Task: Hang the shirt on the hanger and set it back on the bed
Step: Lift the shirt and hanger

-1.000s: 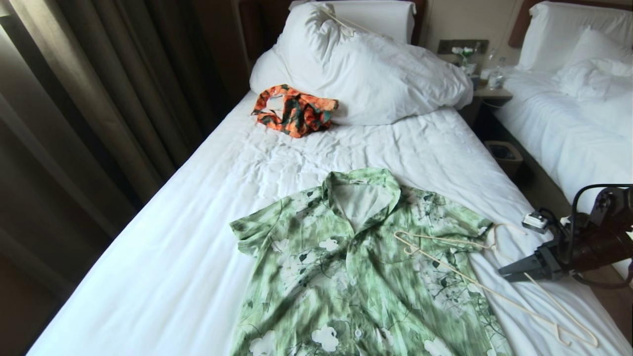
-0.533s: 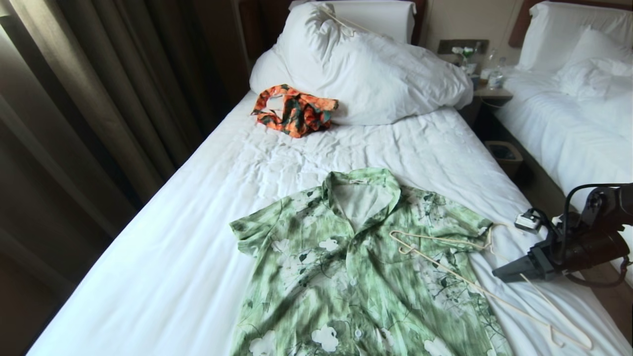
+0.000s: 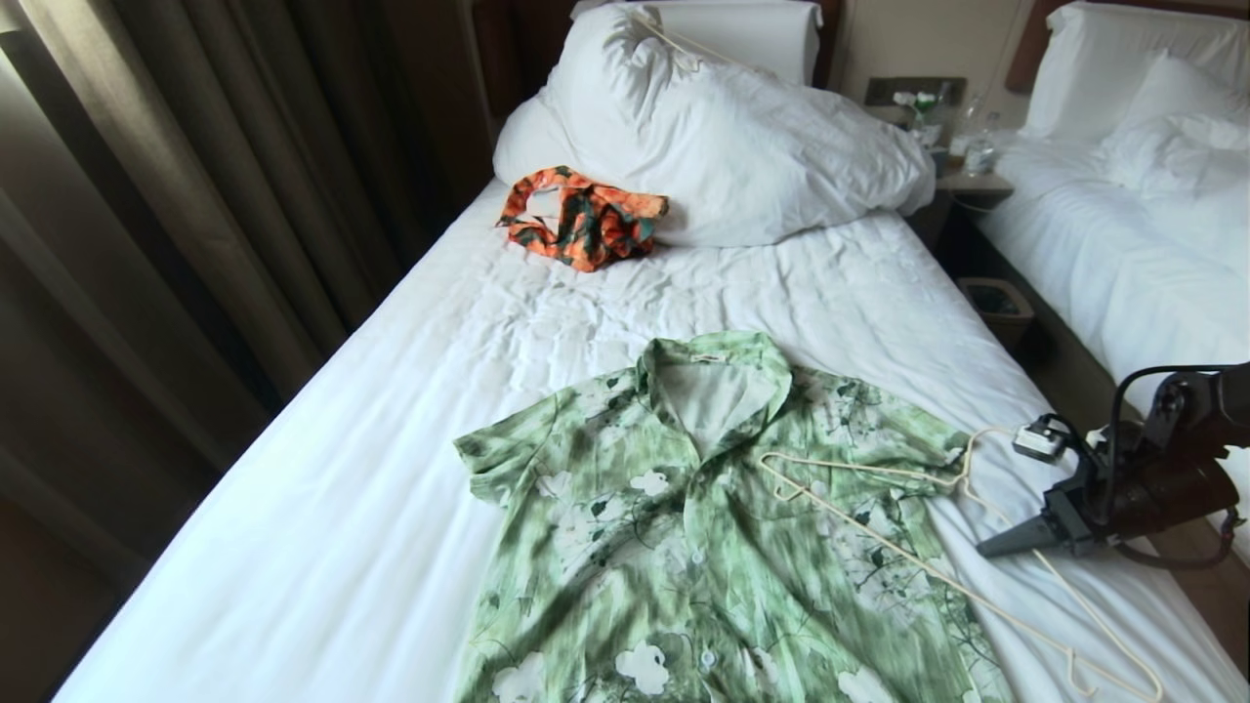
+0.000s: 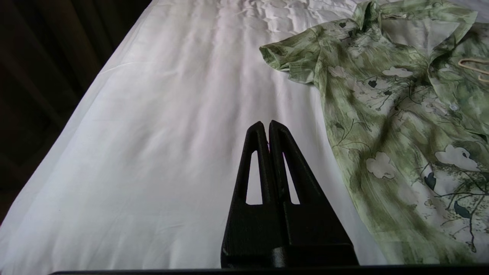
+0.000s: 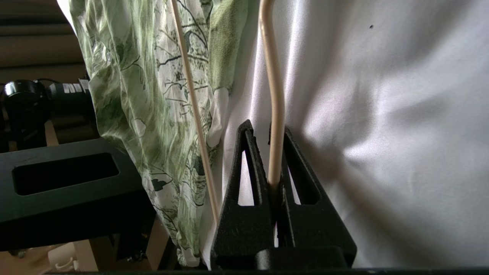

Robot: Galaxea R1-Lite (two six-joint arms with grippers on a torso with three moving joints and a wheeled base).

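Observation:
The green flowered shirt (image 3: pixel 684 527) lies flat and face up on the bed (image 3: pixel 391 469), collar toward the pillows. The cream hanger (image 3: pixel 859 475) rests across its right shoulder and sleeve, with its far end reaching toward the bed's near right corner. My right gripper (image 3: pixel 986 550) comes in low from the right and is shut on the hanger's thicker bar (image 5: pixel 273 76), beside the shirt's edge (image 5: pixel 153 95). My left gripper (image 4: pixel 266 124) is shut and empty over bare sheet, left of the shirt (image 4: pixel 382 114). It is outside the head view.
A crumpled orange garment (image 3: pixel 581 217) lies against the big white pillows (image 3: pixel 723 146). Dark curtains (image 3: pixel 146 244) run along the bed's left side. To the right are a gap with a small bin (image 3: pixel 994 308), a nightstand (image 3: pixel 967 176) and a second bed (image 3: pixel 1123 225).
My right gripper's fingers stood open around the hanger bar and have closed on it. The hanger has slid a little to the left over the shirt.

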